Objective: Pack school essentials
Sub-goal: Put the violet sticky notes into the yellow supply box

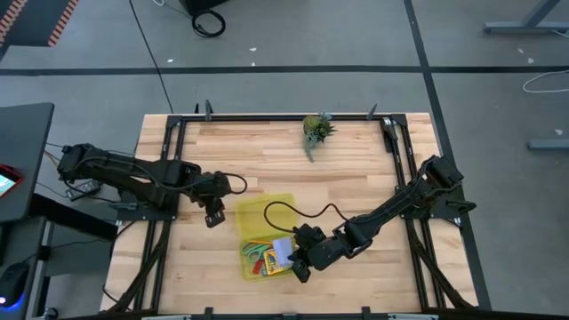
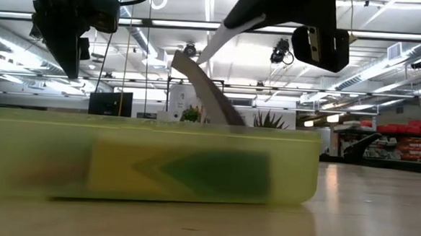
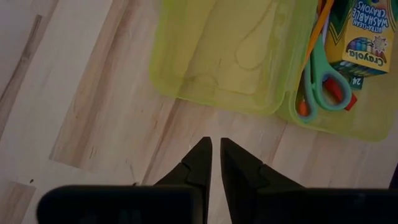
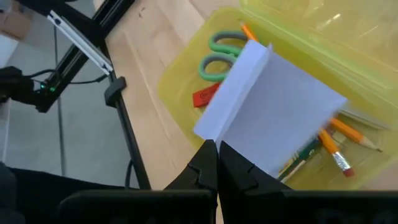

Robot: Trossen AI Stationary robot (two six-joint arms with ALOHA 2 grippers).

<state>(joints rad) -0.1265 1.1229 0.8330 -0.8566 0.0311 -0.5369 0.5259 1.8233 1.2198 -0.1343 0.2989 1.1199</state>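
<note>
- As it's thin and floppy, note pad [image 4: 273, 106] is pinched at its edge by right gripper [image 4: 217, 147], over the case [image 4: 180, 74].
- Left gripper [image 3: 216, 147] nearly pressed together, nothing held, over worktop [image 3: 93, 93].

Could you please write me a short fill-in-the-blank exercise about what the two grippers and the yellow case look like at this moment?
1. The right gripper is shut on the pale blue ____, holding it above the yellow case.
2. The green-handled scissors lie ____ the case.
3. The left gripper hovers over bare ____ beside the case and holds nothing.
4. The crayon box carries the brand name ____.

Missing words: note pad; inside; table; Crayola
</note>
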